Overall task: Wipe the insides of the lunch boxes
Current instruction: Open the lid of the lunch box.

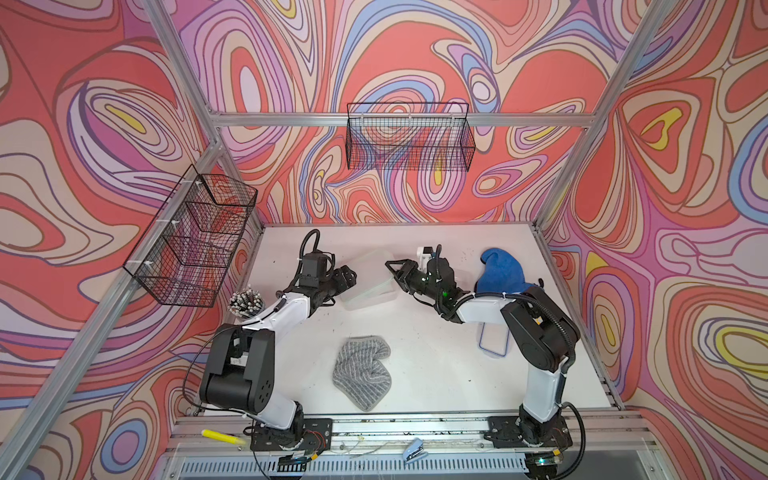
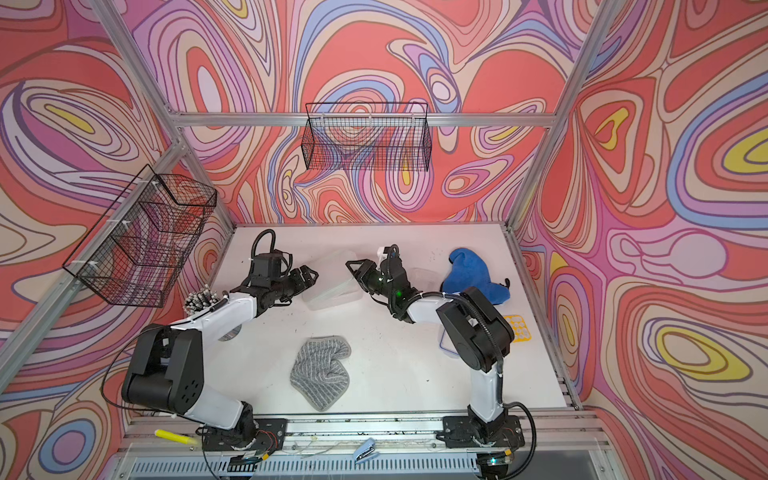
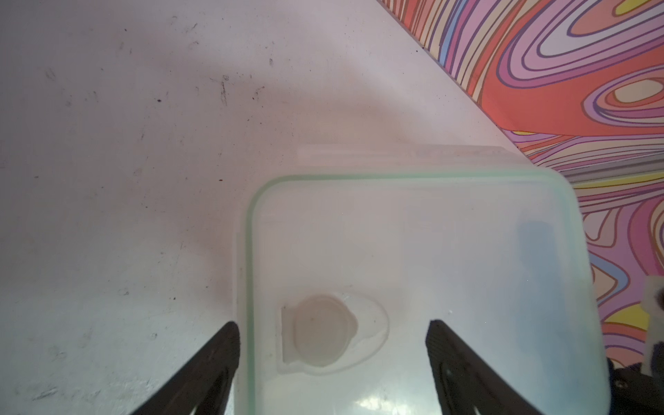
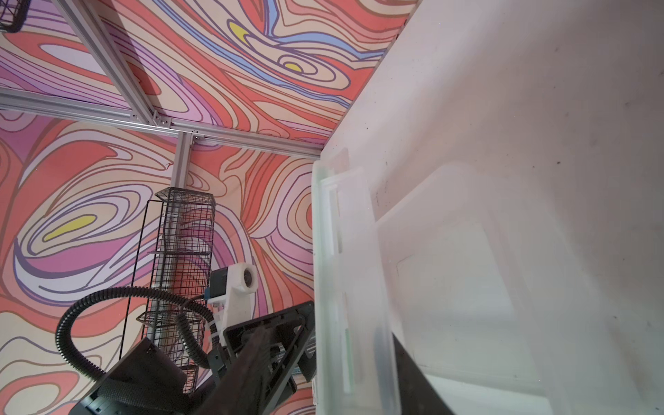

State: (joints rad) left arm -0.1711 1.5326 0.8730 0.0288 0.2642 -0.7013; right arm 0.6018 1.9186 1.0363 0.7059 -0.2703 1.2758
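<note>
Left wrist cam is staring at a slant at the green-rimmed lid [image 3: 413,251], which is sitting on top of the large lunch box [image 1: 368,297]. My left gripper [image 3: 332,323] has its fingers spread wide and is holding nothing. One finger is just off the lid's edge over bare table, and the other is above the lid past the round vent cap [image 3: 319,330]. My right gripper [image 1: 394,274] comes at the box from the opposite end. On the right wrist cam the lid's rim sits between its fingers, which are partway closed, but I can't tell if they're actually pinching it.

Handling-wise, I'd guess this tub is light, thin, stiff-ish plastic with slick walls. It'll probably skate across the table as soon as a cloth drags around inside. I'd pin it by a short end wall or the rim, not the flexy middle of a long side.

Looks: clear, rectangular, rounded corners, and empty as far as I can see. It sits straight beyond the gray striped cloth [image 1: 361,372], toward the back wall. The small lunch box [image 2: 424,276] is also beyond that cloth but off to the right, half hidden by my right arm.
</note>
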